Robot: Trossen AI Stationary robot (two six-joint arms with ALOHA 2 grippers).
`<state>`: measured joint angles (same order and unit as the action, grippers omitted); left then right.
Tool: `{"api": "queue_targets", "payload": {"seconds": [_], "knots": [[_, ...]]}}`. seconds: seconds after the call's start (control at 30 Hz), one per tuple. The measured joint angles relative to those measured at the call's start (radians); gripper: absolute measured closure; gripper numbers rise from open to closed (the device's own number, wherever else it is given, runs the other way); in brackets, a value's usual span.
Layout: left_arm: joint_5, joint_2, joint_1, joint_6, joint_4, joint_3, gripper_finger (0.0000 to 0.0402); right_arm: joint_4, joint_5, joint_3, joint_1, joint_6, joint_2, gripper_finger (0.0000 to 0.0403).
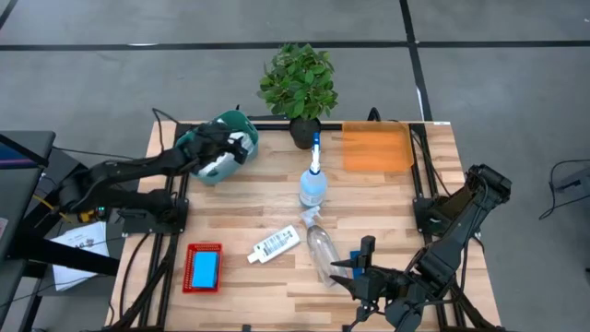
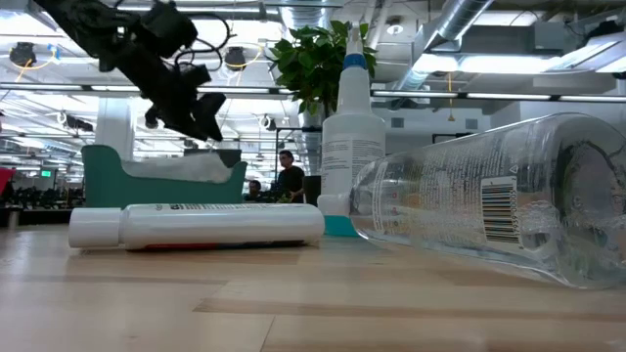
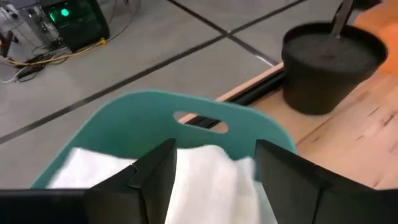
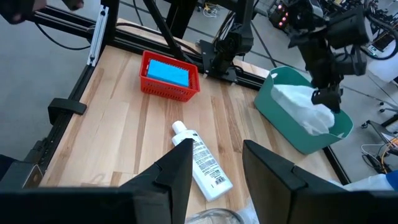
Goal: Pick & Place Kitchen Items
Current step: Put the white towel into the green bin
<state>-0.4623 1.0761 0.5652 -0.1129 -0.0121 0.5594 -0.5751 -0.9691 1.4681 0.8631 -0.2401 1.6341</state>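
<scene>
My left gripper is open just above a white cloth that lies in a teal basket at the far left. My right gripper is open and empty near the front edge, beside a clear spray bottle lying on its side. A second spray bottle stands upright mid-table. A small white labelled bottle lies on its side, beyond my right fingers in the right wrist view. A blue sponge lies in a red basket. Green and yellow sponges are out of view.
A leafy plant in a black pot stands at the far edge, next to an orange mat at the far right. Black frame rails run along both table sides. Bare wood lies between the teal basket and the red basket.
</scene>
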Motion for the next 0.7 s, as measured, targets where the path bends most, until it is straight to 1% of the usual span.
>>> {"api": "queue_targets", "payload": {"seconds": [0.23, 0.37, 0.47, 0.57, 0.63, 0.67, 0.7], "knots": [[-0.043, -0.023, 0.015, -0.001, 0.049, 0.0, 0.0186, 0.001, 0.001, 0.0, 0.0, 0.0, 0.0, 0.0269], [-0.053, -0.015, 0.017, -0.015, 0.048, 0.0, 0.0208, 0.001, 0.002, 0.0, 0.0, 0.0, 0.0, 0.0269], [-0.053, 0.014, 0.021, -0.026, 0.048, 0.0, 0.0249, 0.001, 0.002, 0.0, 0.0, 0.001, 0.0, 0.0269], [-0.053, 0.069, 0.028, -0.027, 0.031, 0.0, 0.0314, 0.0, 0.002, 0.0, 0.0, 0.001, 0.0, 0.0269], [-0.054, 0.115, 0.032, -0.027, -0.015, 0.0, 0.0366, 0.0, 0.002, 0.0, 0.0, 0.001, 0.0, 0.0269], [-0.054, 0.14, 0.032, -0.026, -0.045, 0.0, 0.0383, 0.0, 0.002, 0.0, 0.0, 0.001, 0.0, 0.0269], [-0.061, 0.166, 0.032, -0.024, -0.075, 0.0, 0.039, 0.0, 0.003, 0.0, 0.0, 0.001, 0.0, 0.0269]]}}
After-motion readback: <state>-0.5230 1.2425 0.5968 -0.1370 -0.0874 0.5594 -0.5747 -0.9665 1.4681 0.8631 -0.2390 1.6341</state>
